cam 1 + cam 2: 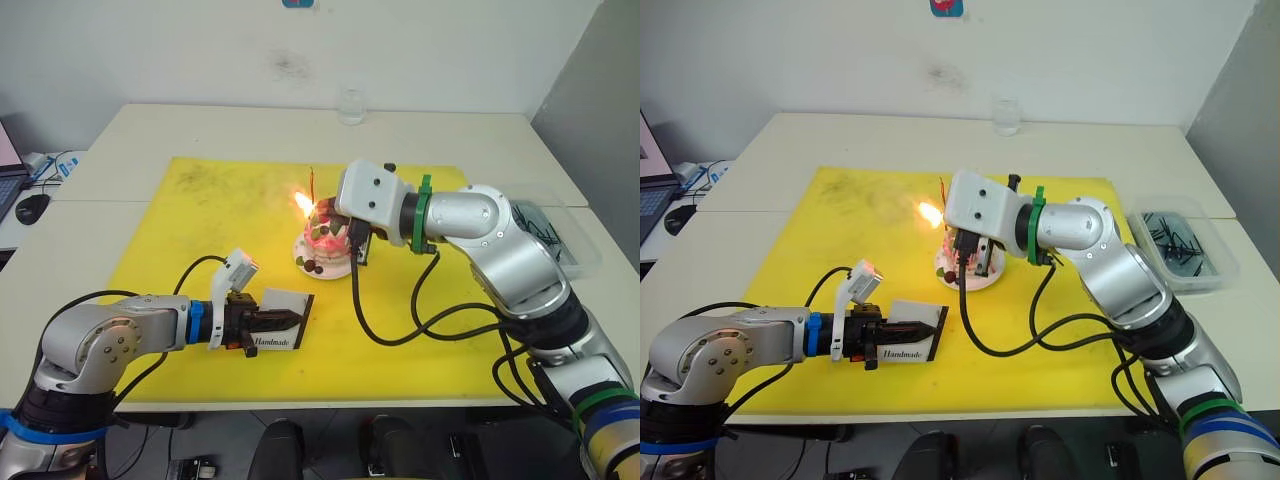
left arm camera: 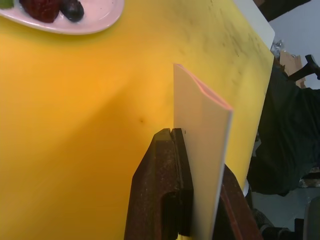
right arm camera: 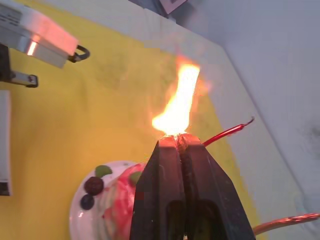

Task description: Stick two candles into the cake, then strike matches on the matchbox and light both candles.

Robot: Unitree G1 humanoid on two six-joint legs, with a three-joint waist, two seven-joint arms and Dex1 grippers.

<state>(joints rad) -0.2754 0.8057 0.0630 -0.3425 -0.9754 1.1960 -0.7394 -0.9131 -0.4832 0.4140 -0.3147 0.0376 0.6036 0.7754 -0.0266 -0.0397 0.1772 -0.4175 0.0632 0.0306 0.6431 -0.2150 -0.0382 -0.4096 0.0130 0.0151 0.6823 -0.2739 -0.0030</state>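
Left hand [image 2: 197,165] clamps the flat white matchbox [image 1: 277,323] upright on the yellow mat [image 1: 190,215]. Right hand [image 3: 178,145] is pinched on a flaming match [image 3: 176,131] above the pink cake [image 1: 326,240], beside thin wavy red candles [image 3: 227,132].

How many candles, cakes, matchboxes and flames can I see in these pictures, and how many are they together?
candles: 2
cake: 1
matchbox: 1
flame: 1
Total: 5
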